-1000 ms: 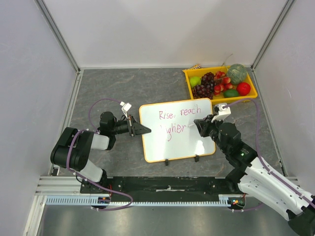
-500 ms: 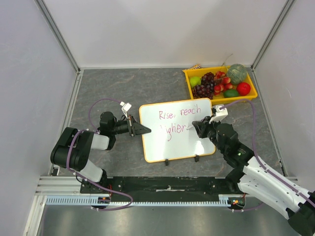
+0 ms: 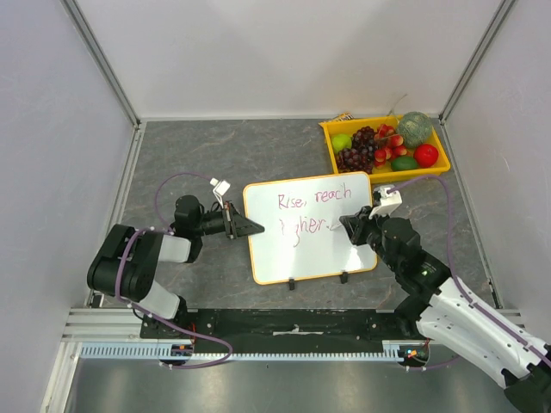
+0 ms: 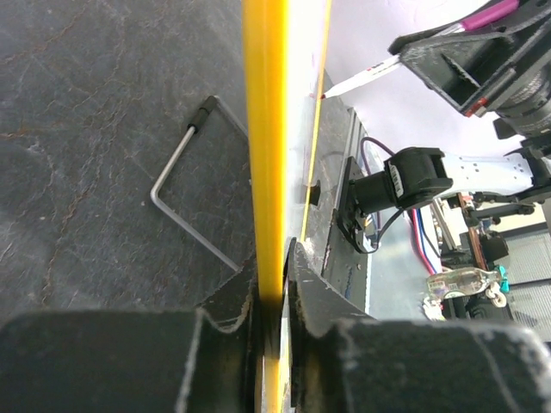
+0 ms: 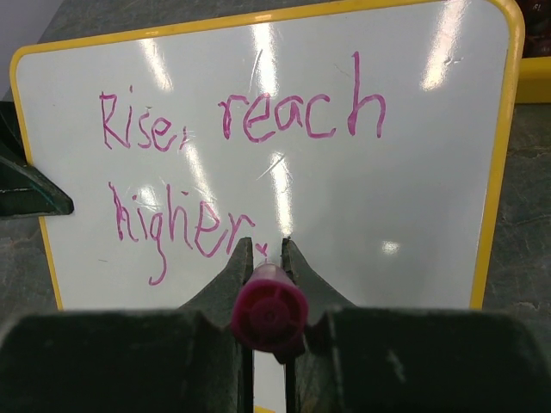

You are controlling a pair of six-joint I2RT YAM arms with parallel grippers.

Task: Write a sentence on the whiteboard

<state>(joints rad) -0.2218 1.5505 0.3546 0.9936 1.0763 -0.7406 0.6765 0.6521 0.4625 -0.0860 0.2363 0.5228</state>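
The whiteboard (image 3: 284,254), white with an orange-yellow rim, stands propped up at a slant in the middle of the table. The sentence (image 3: 312,211) reads "Rise, reach / higher" in pinkish-red marker, also clear in the right wrist view (image 5: 241,129). My left gripper (image 3: 250,228) is shut on the board's left rim (image 4: 265,172). My right gripper (image 3: 349,225) is shut on a pink marker (image 5: 268,310), its tip at the board just right of "higher", where a small mark (image 5: 262,250) shows.
A yellow tray (image 3: 331,146) of fruit stands at the back right, close to the board's far right corner. Two black clips (image 3: 293,283) sit on the board's near edge. A bent metal rod (image 4: 176,176) behind the board props it up.
My right gripper with the marker has shifted slightly along the second line, and a small mark now follows "higher". The left gripper and the board have not moved.
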